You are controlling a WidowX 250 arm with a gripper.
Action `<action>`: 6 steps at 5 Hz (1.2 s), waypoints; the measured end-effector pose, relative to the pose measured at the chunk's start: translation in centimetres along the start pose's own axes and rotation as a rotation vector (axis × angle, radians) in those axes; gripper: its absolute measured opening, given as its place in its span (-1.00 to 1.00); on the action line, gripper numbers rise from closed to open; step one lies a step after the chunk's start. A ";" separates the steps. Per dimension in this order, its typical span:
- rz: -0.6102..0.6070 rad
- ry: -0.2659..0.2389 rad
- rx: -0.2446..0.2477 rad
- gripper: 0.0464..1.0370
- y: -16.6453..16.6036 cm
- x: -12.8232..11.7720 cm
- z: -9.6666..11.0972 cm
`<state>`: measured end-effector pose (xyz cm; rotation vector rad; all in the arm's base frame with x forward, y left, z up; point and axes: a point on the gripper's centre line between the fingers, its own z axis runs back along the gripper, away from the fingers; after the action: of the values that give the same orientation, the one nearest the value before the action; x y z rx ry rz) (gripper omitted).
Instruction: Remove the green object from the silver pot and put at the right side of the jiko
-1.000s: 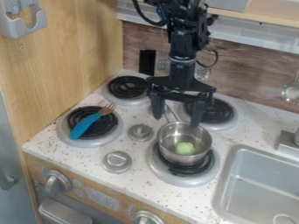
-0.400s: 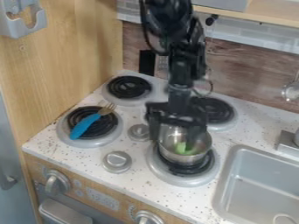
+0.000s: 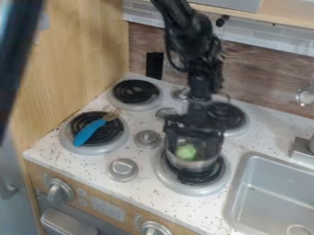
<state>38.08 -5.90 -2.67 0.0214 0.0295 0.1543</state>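
soft, fairly bright light falls evenly on the speckled counter point(image 3: 49, 151), with weak shadows around the stove knob point(image 3: 122, 170). pale highlights mark the knob and the silver pot point(image 3: 189, 165). the black arm point(image 3: 205, 85) looks smeared, and a dark shape point(image 3: 15, 59) at upper left is out of focus.

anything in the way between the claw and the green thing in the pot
Nothing visible stands between the claw and the green object. The pot has no lid but surrounds it, so getting it out likely means lifting first.
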 end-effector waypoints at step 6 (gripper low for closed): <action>-0.018 -0.171 -0.059 0.18 -0.6 2.7 6.4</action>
<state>41.04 -6.16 3.66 -0.0246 -0.1455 0.1347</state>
